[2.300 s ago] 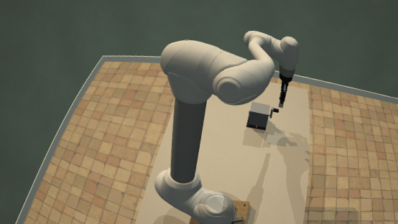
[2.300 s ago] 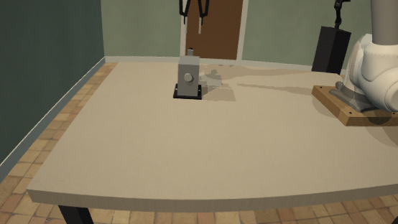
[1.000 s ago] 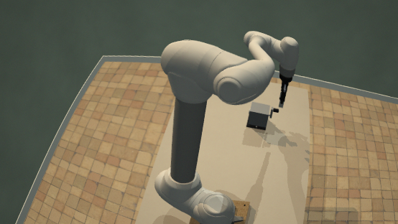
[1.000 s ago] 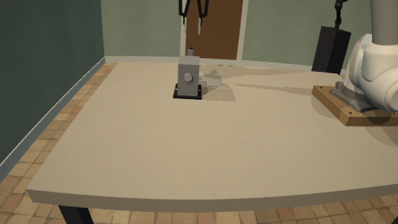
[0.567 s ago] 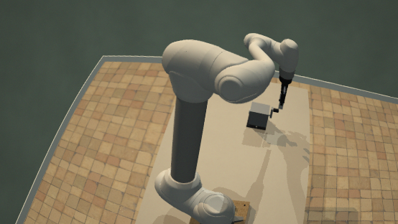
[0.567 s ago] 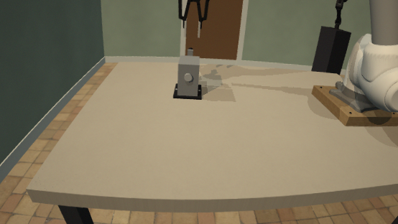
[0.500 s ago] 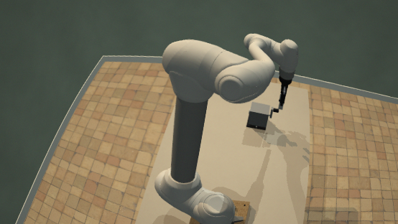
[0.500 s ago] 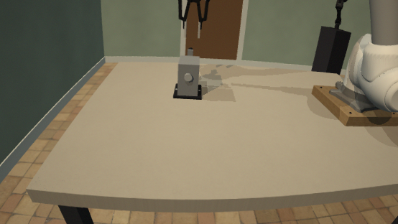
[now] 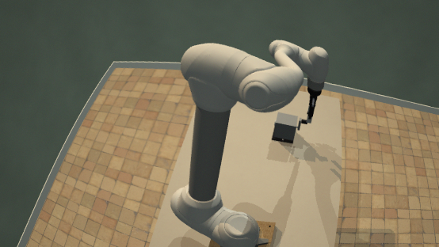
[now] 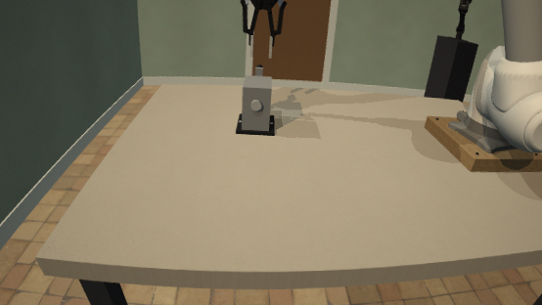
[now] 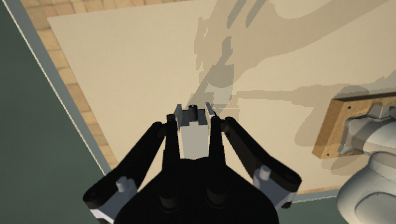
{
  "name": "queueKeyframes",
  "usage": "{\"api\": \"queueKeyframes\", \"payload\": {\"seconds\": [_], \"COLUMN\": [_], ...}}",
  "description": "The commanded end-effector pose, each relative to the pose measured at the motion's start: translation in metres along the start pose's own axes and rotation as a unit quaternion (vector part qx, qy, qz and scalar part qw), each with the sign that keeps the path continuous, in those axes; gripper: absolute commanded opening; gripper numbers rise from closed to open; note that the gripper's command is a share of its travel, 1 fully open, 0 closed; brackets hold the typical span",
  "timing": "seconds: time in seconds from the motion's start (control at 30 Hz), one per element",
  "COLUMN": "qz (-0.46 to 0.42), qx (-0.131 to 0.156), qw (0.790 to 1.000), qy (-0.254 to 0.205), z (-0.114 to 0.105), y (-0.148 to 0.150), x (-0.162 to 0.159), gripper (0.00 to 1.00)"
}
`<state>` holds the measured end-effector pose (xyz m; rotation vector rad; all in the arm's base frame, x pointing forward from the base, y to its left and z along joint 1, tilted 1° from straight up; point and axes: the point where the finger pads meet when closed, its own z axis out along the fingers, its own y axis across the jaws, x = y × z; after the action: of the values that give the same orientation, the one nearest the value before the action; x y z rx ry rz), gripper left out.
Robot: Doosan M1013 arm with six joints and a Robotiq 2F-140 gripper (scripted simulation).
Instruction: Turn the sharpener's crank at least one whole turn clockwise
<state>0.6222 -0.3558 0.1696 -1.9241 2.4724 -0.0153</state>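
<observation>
The gripper [image 10: 262, 40] hangs with its fingers partly spread and nothing between them, directly above the knob [image 10: 259, 69] (tips apart from it in the exterior view). The knob stands at the top of the pencil sharpener [image 10: 257, 105], which sits on the counter [image 10: 205, 205].

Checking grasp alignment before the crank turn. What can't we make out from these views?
- Exterior: the knob is a small stub behind the sharpener, and the crank arm is hidden.
- Exterior: the gripper is cut off by the top edge.
- Wrist: the fingers frame the sharpener top; the knob is hard to tell.
- Top: the crank is tiny.
</observation>
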Motion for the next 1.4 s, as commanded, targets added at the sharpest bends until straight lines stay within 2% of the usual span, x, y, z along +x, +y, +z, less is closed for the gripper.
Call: {"api": "queueKeyframes", "payload": {"seconds": [0.0,1.37], "qz": [0.003,0.003], "qx": [0.001,0.001], "qw": [1.000,1.000], "qy": [-0.004,-0.004], "z": [0.0073,0.0123], "y": [-0.0018,-0.0018], "x": [-0.0043,-0.0043], "gripper": [0.32,0.32]}}
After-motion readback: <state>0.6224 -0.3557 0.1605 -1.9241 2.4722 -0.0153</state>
